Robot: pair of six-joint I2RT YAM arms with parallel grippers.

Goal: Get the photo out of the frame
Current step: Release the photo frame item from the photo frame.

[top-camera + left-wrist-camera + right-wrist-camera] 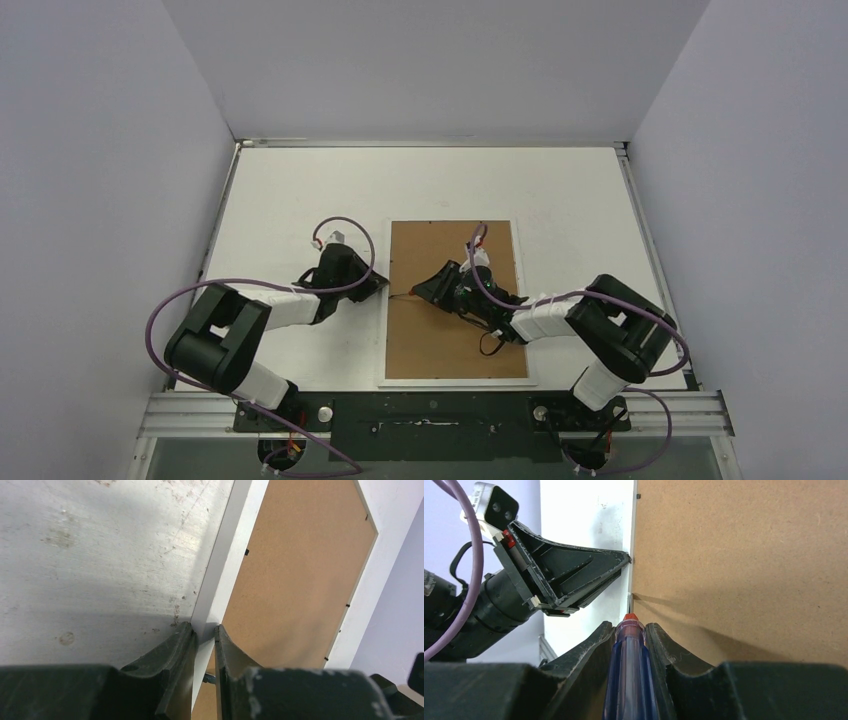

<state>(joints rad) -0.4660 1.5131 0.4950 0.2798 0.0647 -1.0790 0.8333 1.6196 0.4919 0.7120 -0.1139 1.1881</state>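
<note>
We've got the left fingers [177,647] pinched on the white border of the frame [430,345]; our right fingers [591,647] clamp the screwdriver [629,670], tip at the brown back's edge.

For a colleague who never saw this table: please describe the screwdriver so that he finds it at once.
Find the large frame lying brown back up in the middle of the white table. The right gripper reaches across it, shut on the screwdriver. Its clear blue handle with a red collar sets it apart from the black fingers.
</note>
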